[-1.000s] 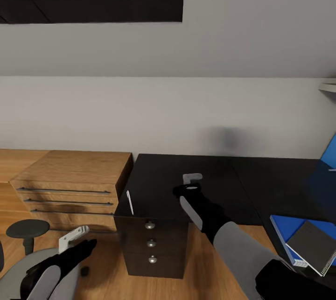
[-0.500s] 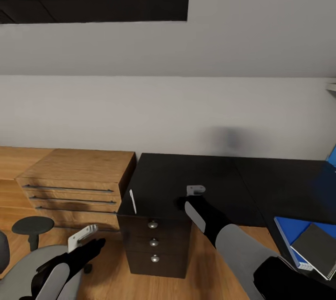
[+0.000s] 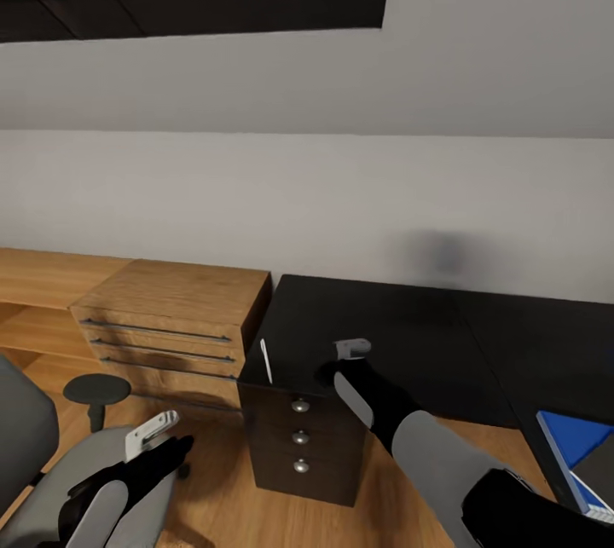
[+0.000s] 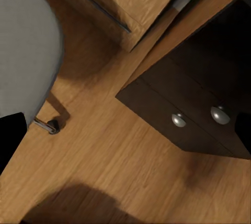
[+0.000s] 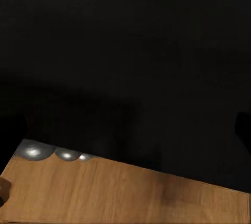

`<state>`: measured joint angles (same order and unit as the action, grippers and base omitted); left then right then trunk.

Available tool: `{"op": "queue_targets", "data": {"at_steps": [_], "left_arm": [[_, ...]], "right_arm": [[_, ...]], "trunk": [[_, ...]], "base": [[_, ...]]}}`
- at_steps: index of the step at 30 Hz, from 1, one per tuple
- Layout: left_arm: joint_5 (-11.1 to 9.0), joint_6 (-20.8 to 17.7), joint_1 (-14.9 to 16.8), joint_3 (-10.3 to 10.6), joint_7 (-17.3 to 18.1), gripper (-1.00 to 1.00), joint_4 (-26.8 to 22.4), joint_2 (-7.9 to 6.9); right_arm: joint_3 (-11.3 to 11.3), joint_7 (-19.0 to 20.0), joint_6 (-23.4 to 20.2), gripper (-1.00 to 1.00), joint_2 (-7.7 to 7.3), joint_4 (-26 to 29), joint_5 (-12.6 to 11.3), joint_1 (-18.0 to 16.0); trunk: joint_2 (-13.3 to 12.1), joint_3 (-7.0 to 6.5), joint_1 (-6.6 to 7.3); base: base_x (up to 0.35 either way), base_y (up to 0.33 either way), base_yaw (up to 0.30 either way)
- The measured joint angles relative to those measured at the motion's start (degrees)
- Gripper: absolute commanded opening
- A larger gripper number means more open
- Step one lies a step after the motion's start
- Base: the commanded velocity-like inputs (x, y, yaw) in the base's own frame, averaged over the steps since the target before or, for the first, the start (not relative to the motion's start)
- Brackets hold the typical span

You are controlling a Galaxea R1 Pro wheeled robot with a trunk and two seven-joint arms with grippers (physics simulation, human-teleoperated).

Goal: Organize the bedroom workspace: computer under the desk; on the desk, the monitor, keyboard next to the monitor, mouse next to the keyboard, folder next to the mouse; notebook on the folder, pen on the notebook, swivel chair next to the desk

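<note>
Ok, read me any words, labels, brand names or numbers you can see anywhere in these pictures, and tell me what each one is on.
No readable text in any of the views.
The black desk top and its drawer fronts: plain, only round silver knobs.
The wooden chest: plain, only bar handles.
The pen: too thin to show any marking.
The blue folder at the picture's edge: no label visible.
The wall: bare.

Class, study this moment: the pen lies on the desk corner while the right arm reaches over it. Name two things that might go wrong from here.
1. The pen lies at the desk's front left edge above the drawers; a nudge from the right gripper might knock it to the floor.
2. The left gripper hangs over the swivel chair; moving it might bump the chair.
</note>
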<state>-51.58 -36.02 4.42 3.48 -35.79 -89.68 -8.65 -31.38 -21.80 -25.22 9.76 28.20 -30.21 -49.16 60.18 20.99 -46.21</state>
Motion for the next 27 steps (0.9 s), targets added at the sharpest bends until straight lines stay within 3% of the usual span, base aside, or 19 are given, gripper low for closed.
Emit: {"op": "queue_targets", "data": {"at_steps": [1,4,11,27], "left_arm": [[-0.1,0.0,0.0,0.0,0.0,1.0,0.1,0.0],[0.0,0.0,0.0,0.0,0.1,1.0,0.1,0.03],[-0.2,-0.1,0.0,0.3,0.2,1.0,0.1,0.03],[-0.3,-0.1,0.0,1.2,0.0,1.0,0.4,0.1]], "right_arm": [[-2.8,0.0,0.0,1.0,0.05,0.0,-0.1,0.0],[-3.7,0.1,0.0,1.0,0.05,0.0,0.0,0.0],[-4.0,0.1,0.0,1.0,0.24,0.0,-0.2,0.0],[-4.3,0.2,0.0,1.0,0.24,0.0,-0.2,0.0]], "trunk": [[0.0,0.07,0.0],[0.0,0.27,0.02],[0.0,0.75,0.02],[0.0,1.84,0.0]], "base": [[0.0,0.0,0.189],[0.133,0.0,0.184],[0.248,0.0,0.181],[0.016,0.0,0.181]]}}
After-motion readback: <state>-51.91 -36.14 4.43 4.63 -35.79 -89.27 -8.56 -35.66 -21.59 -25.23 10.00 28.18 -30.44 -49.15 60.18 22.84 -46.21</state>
